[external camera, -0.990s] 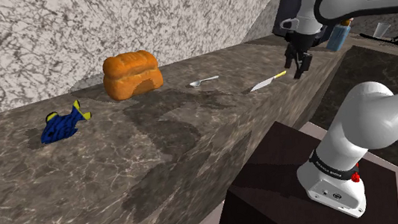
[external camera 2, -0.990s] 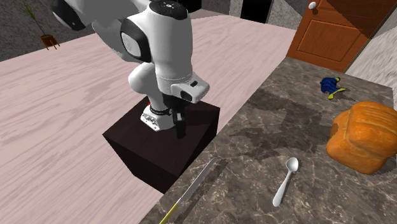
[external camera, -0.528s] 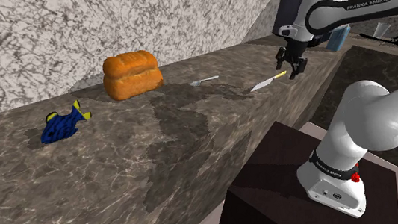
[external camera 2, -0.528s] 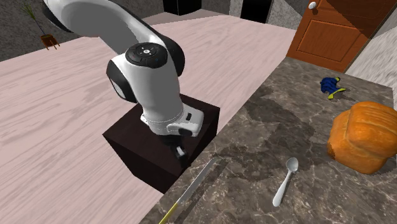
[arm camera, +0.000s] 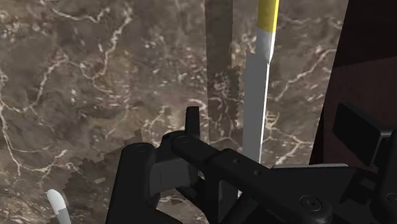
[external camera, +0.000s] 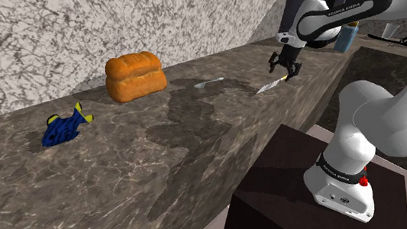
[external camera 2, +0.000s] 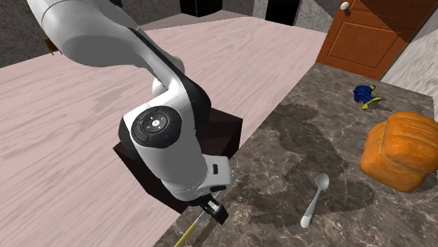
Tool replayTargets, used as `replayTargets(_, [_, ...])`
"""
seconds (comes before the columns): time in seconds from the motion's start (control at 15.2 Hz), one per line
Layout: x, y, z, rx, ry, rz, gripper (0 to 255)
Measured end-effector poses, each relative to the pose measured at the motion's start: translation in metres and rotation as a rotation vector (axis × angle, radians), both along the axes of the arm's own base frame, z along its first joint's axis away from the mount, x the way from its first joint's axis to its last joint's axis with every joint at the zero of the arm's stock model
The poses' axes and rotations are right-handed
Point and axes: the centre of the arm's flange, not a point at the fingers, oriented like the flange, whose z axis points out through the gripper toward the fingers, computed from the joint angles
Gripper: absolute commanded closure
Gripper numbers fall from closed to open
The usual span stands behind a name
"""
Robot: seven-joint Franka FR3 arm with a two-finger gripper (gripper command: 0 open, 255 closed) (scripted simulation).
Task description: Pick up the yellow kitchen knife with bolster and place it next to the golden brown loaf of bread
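The knife [external camera: 270, 86] lies flat on the dark marble counter [external camera: 160, 160] near its edge, grey blade and yellow handle [external camera: 289, 75]. My gripper [external camera: 285, 67] hovers just above the blade, open and holding nothing. In the wrist view the grey blade [arm camera: 257, 108] and the yellow handle [arm camera: 268, 16] run straight ahead between the spread black fingers [arm camera: 191, 121]. In the second exterior view the gripper [external camera 2: 214, 210] hides most of the blade, with the yellow handle [external camera 2: 185, 236] below it. The orange-brown loaf [external camera: 135, 76] stands far down the counter by the wall.
A white spoon [external camera: 208, 82] lies between knife and loaf, its handle nearer the gripper. A blue and yellow toy fish [external camera: 65, 125] rests beyond the loaf. The dark stand [external camera: 308, 176] sits below the counter edge. A wooden door [external camera 2: 365, 31] stands past the fish.
The arm has swung toward the shoulder view's left and lowered the gripper from beside the counter edge to just over the knife's blade. The fingers stayed open; nothing on the counter moved.
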Motion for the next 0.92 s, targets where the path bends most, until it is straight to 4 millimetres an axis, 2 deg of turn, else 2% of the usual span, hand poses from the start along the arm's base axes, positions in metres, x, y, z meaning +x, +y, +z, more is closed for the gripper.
replayTargets(0.46, [0.007, 0.000, -0.035, 0.000, -0.005, 0.023, 0])
replayTargets(0.86, [0.008, 0.000, -0.038, 0.000, -0.005, 0.023, 0])
replayTargets(0.92, [0.008, 0.000, -0.038, 0.000, -0.005, 0.023, 255])
